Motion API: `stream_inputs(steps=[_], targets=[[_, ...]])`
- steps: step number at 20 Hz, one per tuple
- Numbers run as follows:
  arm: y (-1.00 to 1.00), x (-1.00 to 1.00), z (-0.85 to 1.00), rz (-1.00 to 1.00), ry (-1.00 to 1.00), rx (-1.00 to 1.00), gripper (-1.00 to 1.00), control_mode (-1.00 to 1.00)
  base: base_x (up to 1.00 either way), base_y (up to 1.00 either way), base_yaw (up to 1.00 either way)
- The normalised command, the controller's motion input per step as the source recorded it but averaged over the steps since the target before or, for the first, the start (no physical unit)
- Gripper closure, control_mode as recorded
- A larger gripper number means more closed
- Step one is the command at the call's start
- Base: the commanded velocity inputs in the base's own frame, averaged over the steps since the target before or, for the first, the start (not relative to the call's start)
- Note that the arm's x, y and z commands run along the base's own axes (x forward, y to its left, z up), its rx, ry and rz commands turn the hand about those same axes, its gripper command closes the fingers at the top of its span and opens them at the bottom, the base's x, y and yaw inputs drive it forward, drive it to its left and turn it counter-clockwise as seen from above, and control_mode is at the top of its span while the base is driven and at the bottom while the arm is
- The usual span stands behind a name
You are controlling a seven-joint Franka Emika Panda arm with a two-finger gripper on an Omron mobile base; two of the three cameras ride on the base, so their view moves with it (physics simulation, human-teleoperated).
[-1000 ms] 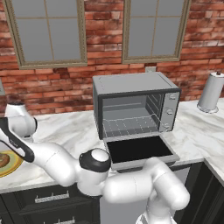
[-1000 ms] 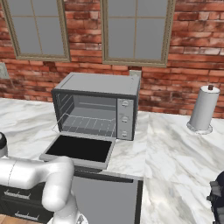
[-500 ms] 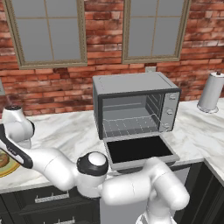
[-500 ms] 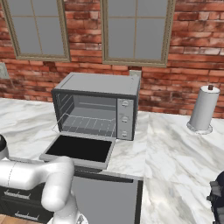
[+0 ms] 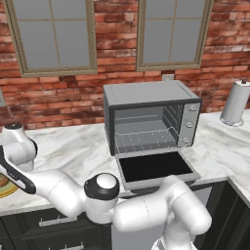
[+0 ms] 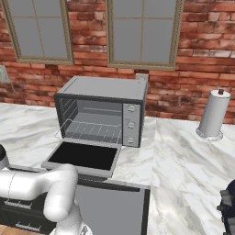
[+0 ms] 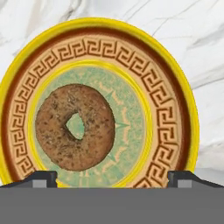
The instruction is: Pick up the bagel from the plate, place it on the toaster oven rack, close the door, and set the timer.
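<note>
**Still on step one: jaws spread above the bagel, nothing picked up yet**

Jaws: wide apart, empty. In the hand view the two dark fingertips (image 7: 41,178) sit at the bottom edge, one at each side, with the gripper (image 7: 112,179) looking straight down onto the plate (image 7: 179,94).

Bagel (image 7: 75,127): lies flat on the pale green centre of the plate, off toward the left of the hand view, closer to the left fingertip than the right. Not touched by either tip as far as can be seen. Plate rests on the marble worktop (image 7: 205,48).

Left base view: arm reaches far out to the robot's left, low over the worktop (image 5: 73,146); a sliver of yellow plate rim (image 5: 6,189) shows at the frame edge under the wrist.

Further out: toaster oven (image 5: 149,117) stands well apart from the plate, toward the middle of the worktop. The door (image 5: 156,168) is dropped fully open, dark glass facing up. The toaster oven rack (image 5: 146,141) is bare. Knobs (image 6: 131,124) run down the right front panel. Paper towel roll (image 6: 213,114) stands far right.

Judgement on step: approach to the pick; placing, door and timer are all undone.

Next move calls for: shifting the hand so the bagel sits midway between the tips, then descending so they straddle the ring before closing. Off-centre closing risks pushing the bagel across the plate.
</note>
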Motion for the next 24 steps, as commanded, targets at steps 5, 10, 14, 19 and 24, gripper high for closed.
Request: stream_inputs(steps=[5, 10, 14, 19, 24], targets=[[0.19, 0.18, -0.02, -0.06, 0.00, 0.01, -1.00, -1.00, 0.00, 0.00, 0.00], [0.20, 0.24, 0.00, -0.05, 0.00, 0.00, -1.00, -1.00, 0.00, 0.00, 0.00], [0.08, 0.16, -0.08, -0.05, 0.00, 0.00, -1.00, -1.00, 0.00, 0.00, 0.00], [0.03, 0.01, -0.12, -0.04, 0.00, 0.00, -1.00, -1.00, 0.00, 0.00, 0.00], [0.09, 0.00, -0.18, -0.01, 0.01, 0.00, -1.00, -1.00, 0.00, 0.00, 0.00]])
